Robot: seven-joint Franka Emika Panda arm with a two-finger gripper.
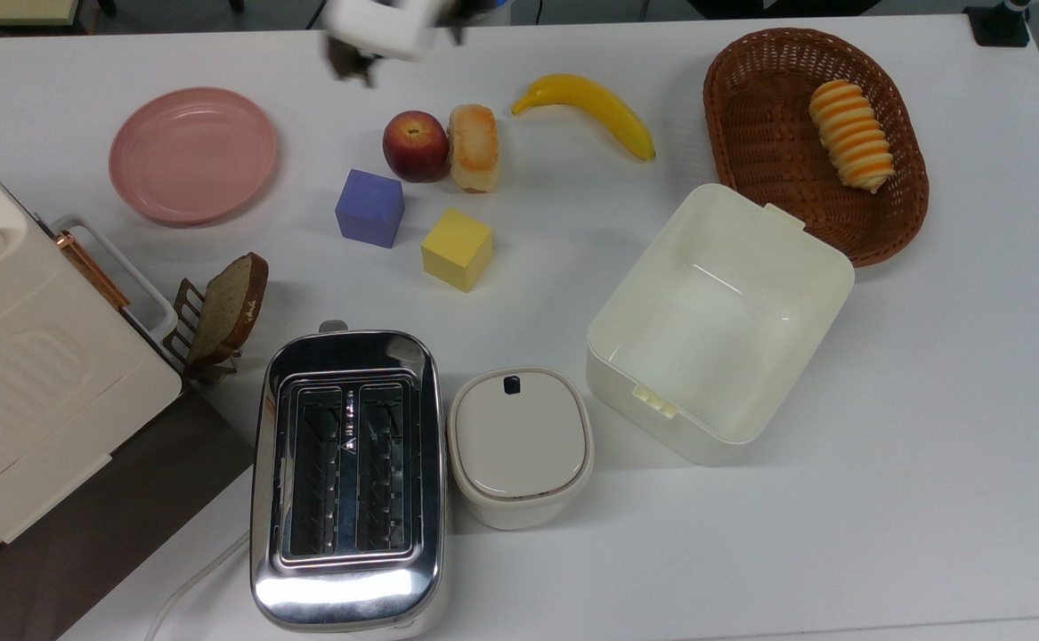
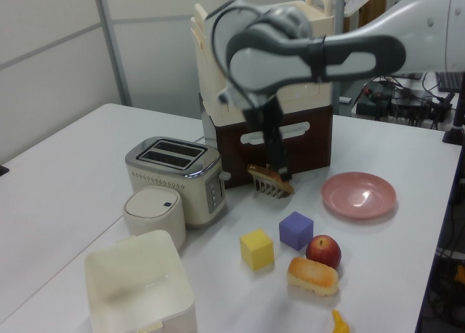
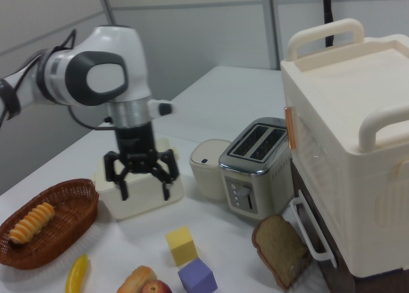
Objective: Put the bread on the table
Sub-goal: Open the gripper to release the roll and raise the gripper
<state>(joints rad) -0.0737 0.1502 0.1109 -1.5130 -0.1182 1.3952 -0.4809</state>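
The top view looks straight down on the table (image 1: 929, 445) from overhead. The left view stands low at one end, facing along the table toward the cream cabinet (image 2: 269, 78). The right view faces back from near that cabinet. All three share the toaster (image 1: 347, 476), both cubes and the open box (image 1: 719, 325).
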